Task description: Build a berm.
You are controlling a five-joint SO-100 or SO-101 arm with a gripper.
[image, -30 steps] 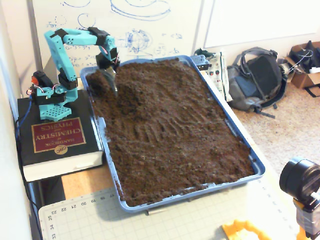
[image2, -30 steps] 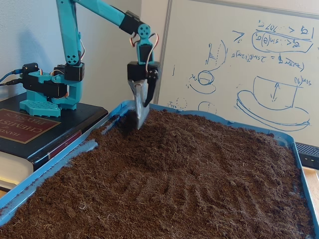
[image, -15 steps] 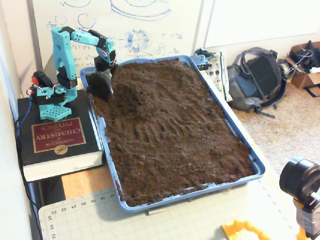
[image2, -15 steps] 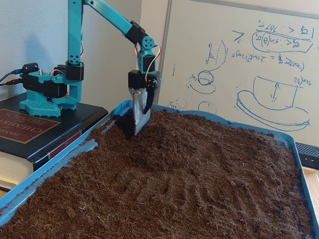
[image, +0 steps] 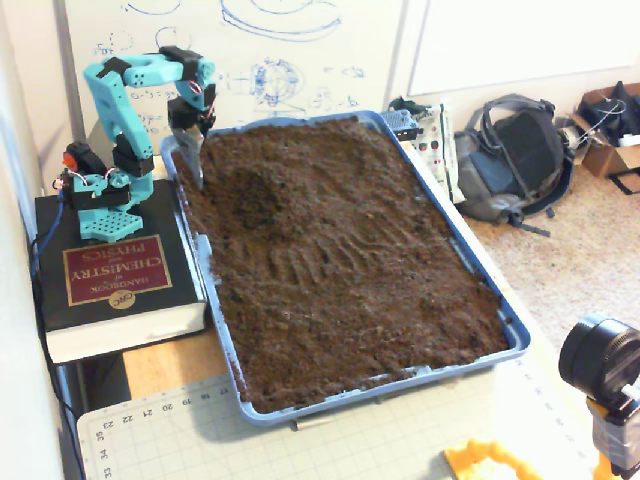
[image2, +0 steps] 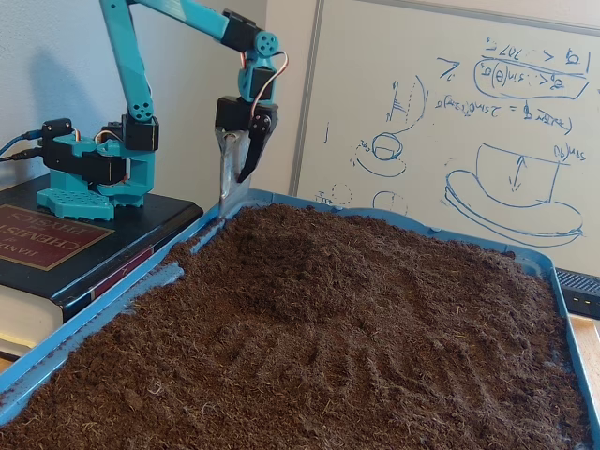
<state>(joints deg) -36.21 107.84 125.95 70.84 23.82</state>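
The teal arm [image2: 127, 66] folds over from its base on the book [image: 115, 285], wrist pointing down. Its pincer [image2: 228, 187], fingers slightly apart, hangs at the tray's [image: 480, 290] 11 o'clock corner. The berm [image: 262, 185] rises just beside it at 3 o'clock.

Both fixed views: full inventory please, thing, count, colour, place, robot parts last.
berm: 1, dark brown, low hump at the tray's far left end in a fixed view
soil: 1 bed, dark brown, fills the tray, faint furrows mid-tray
tray: 1, blue, on the table
book: 1, black with maroon label, left of tray, under the arm base
whiteboard: 1, white with blue sketches, behind tray
backpack: 1, grey and black, on the floor at right
cutting mat: 1, pale green grid, near edge
arm: 1, teal, standing on the book
gripper: 1, black with metal blade, tip by the tray's far left corner; open or shut unclear
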